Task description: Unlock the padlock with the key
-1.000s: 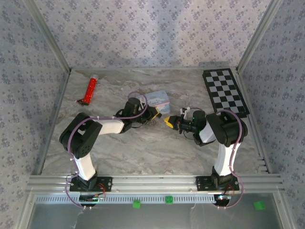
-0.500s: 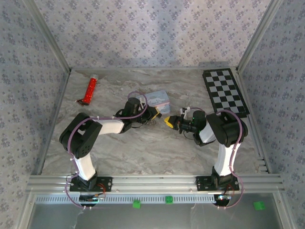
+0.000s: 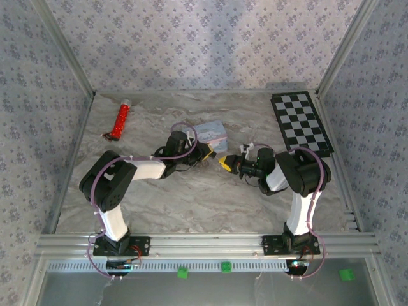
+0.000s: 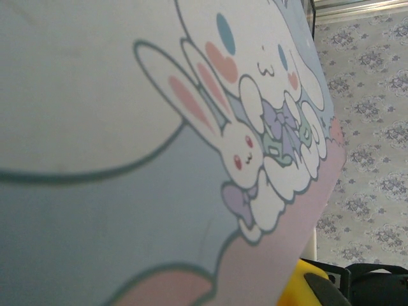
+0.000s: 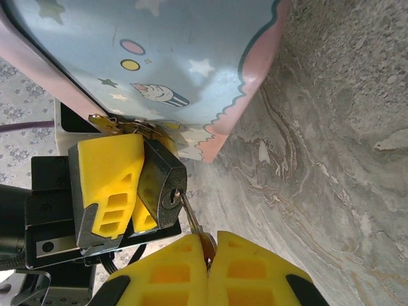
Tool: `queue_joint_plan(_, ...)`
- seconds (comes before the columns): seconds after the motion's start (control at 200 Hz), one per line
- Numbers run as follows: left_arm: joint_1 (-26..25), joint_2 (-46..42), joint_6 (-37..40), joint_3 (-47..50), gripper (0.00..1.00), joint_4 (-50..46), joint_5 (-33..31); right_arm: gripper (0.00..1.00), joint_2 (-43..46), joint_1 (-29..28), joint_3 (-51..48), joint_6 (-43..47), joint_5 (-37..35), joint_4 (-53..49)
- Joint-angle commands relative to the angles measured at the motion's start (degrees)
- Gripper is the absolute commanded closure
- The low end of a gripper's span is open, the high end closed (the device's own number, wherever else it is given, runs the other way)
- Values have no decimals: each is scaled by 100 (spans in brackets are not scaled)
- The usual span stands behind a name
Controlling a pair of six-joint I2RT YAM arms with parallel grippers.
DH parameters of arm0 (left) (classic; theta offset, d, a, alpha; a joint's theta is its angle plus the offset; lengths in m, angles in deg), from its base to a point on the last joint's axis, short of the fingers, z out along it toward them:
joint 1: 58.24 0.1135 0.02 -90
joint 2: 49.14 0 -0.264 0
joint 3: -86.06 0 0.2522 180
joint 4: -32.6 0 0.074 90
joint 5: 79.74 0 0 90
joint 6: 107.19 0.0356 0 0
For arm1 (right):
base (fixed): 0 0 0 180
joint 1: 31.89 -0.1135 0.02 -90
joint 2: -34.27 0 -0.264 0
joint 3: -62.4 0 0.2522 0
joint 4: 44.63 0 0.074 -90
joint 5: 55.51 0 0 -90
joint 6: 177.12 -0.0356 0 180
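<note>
In the right wrist view the small black padlock (image 5: 162, 182) is clamped between the yellow fingers (image 5: 108, 185) of my left gripper (image 3: 208, 153), just under the edge of the pastel cartoon tin (image 5: 166, 57). My right gripper (image 5: 207, 255) is shut on the bow of the silvery key (image 5: 193, 220). The key's blade points up and left, with its tip in the padlock's keyhole. The top view has both grippers meeting mid-table, the right gripper (image 3: 224, 162) just right of the left one. The tin's lid (image 4: 159, 127) is pressed close to the left wrist camera.
A red tube (image 3: 120, 119) lies at the back left of the marble table (image 3: 191, 197). A checkerboard (image 3: 301, 122) lies at the back right. The pastel tin (image 3: 211, 132) sits right behind the two grippers. Patterned walls close in the table on three sides.
The right gripper has stayed in place near the padlock. The left arm and the tin have stayed put.
</note>
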Motion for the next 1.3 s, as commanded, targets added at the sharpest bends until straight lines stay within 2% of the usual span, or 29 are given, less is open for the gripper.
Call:
queue_joint_plan(0.0,33,-209,34,50,90,418,168,100,104,57,31,99,-6,39)
queue_joint_plan(0.205,32,-253,55,52,90,384,160,100,90,201,-18,69,83,89)
queue_joint_plan(1.294,38,-288,23,61,90,431,117,100,185,-15,-126,293,32,-132)
